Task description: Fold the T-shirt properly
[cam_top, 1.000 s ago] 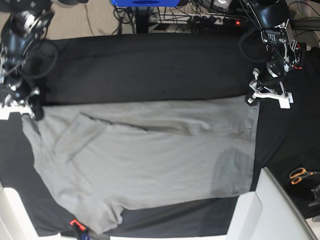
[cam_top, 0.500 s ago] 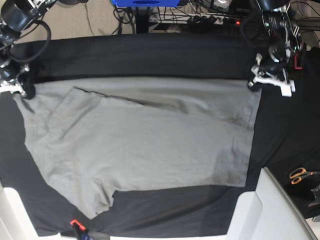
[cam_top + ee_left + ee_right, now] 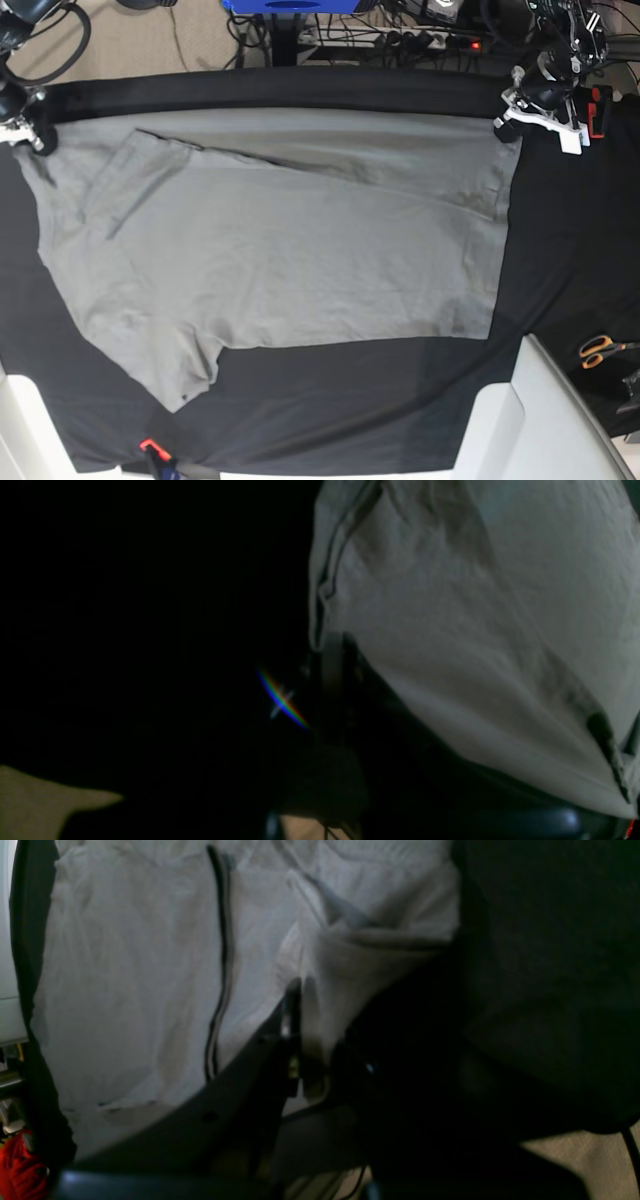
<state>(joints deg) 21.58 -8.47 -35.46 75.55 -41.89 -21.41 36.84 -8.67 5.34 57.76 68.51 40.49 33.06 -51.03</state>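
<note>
The grey T-shirt point(image 3: 280, 240) lies spread on the black table cloth point(image 3: 300, 88), with one sleeve at the near left. My left gripper point(image 3: 504, 123) is shut on the shirt's far right corner. My right gripper point(image 3: 38, 138) is shut on its far left corner. In the left wrist view the shirt point(image 3: 475, 630) hangs from the dark gripper point(image 3: 325, 650). In the right wrist view the gripper point(image 3: 302, 1005) pinches a fold of the shirt point(image 3: 125, 965).
Orange-handled scissors point(image 3: 600, 350) lie at the right edge. White blocks stand at the near right point(image 3: 545, 420) and near left point(image 3: 20, 430). A small red item point(image 3: 150, 446) sits at the front edge. A power strip and cables point(image 3: 400, 40) run behind the table.
Both grippers have moved toward the table's far edge, dragging the shirt's far hem with them. The whole shirt has slid away from the near edge and lies flatter.
</note>
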